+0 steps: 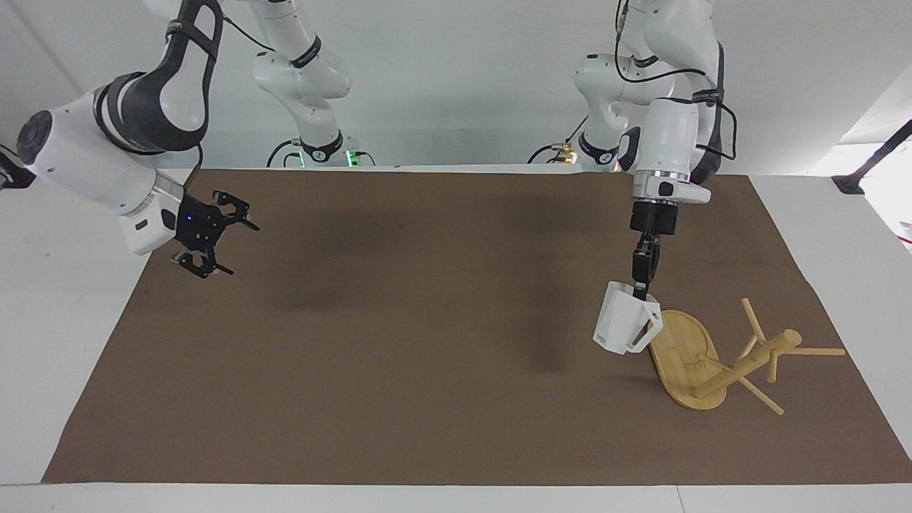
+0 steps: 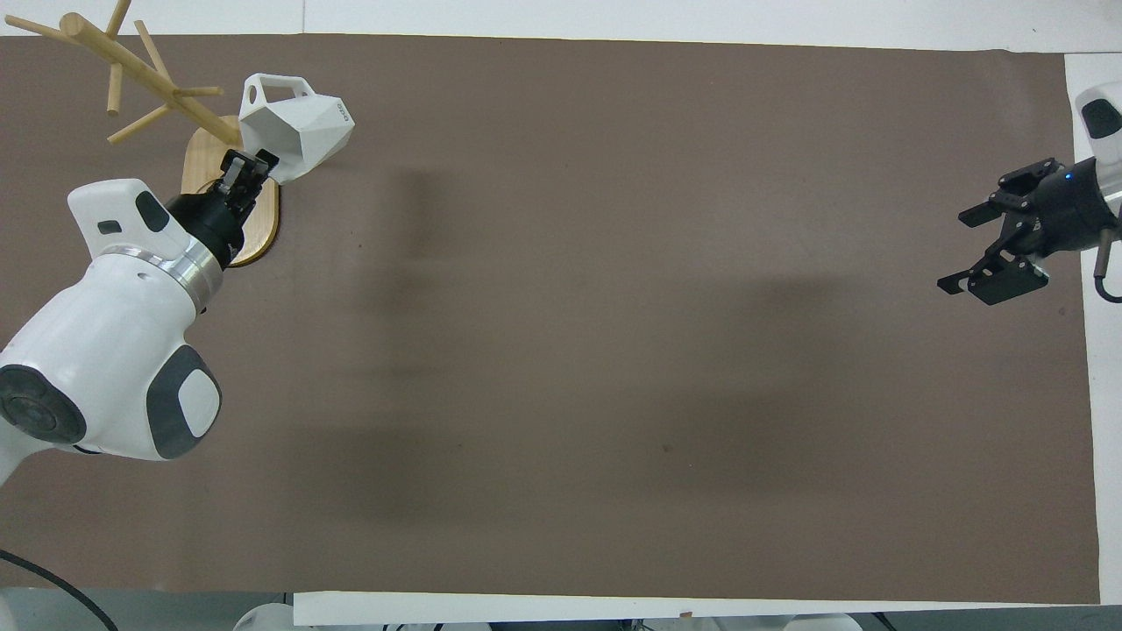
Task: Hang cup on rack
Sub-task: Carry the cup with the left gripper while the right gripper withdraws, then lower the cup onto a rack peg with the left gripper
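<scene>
- Two arms, facing view: left gripper point(image 1: 641, 283) pinches cup point(image 1: 625, 327) by the rim, cup in air, over the mat just beside rack point(image 1: 719, 360) base edge. Rack post stands upright on its base; pegs splay low.
- Right gripper point(image 1: 214, 242) well apart from rack, over the mat's edge at the right arm's end, fingers spread wide, holds nothing; moving away.
- Overhead view: cup point(image 2: 294, 125) handle faces rack point(image 2: 158, 88) post, close to a peg.
- Step, my guess: carry cup to a peg. Line handle hole w/ peg tip, go slow; rack looks tippy.
</scene>
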You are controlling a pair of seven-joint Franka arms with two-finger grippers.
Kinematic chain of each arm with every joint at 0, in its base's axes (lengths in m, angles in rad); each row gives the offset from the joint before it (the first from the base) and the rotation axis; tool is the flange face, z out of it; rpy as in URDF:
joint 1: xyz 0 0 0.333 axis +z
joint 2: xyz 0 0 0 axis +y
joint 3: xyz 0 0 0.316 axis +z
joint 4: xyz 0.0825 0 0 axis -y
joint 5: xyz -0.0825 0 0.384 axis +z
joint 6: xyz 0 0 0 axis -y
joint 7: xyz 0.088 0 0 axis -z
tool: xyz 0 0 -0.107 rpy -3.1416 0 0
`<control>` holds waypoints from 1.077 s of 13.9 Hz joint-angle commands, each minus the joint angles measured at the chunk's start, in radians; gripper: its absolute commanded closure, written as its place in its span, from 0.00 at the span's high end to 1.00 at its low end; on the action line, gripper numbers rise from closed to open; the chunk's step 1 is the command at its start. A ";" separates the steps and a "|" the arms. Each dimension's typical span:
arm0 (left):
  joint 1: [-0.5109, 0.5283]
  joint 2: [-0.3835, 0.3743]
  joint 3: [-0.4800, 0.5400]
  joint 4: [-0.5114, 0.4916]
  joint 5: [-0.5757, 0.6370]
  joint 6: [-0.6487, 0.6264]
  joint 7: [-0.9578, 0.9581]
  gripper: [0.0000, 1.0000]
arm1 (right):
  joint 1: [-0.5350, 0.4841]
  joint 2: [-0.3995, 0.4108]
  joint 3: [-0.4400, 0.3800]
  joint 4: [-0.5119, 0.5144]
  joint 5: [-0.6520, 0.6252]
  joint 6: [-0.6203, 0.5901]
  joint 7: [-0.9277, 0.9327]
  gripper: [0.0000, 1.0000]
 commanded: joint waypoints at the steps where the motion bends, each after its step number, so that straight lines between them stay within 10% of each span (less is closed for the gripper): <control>1: 0.051 0.042 -0.008 0.021 0.014 0.036 -0.003 0.00 | 0.009 0.007 0.006 0.141 -0.104 -0.130 0.231 1.00; 9: 0.087 0.136 -0.009 0.093 0.074 0.033 -0.003 0.00 | 0.061 -0.080 -0.015 0.305 -0.250 -0.393 0.857 1.00; 15: 0.130 0.136 -0.011 0.091 0.073 0.028 -0.005 0.00 | 0.135 -0.154 -0.091 0.161 -0.246 -0.361 0.973 1.00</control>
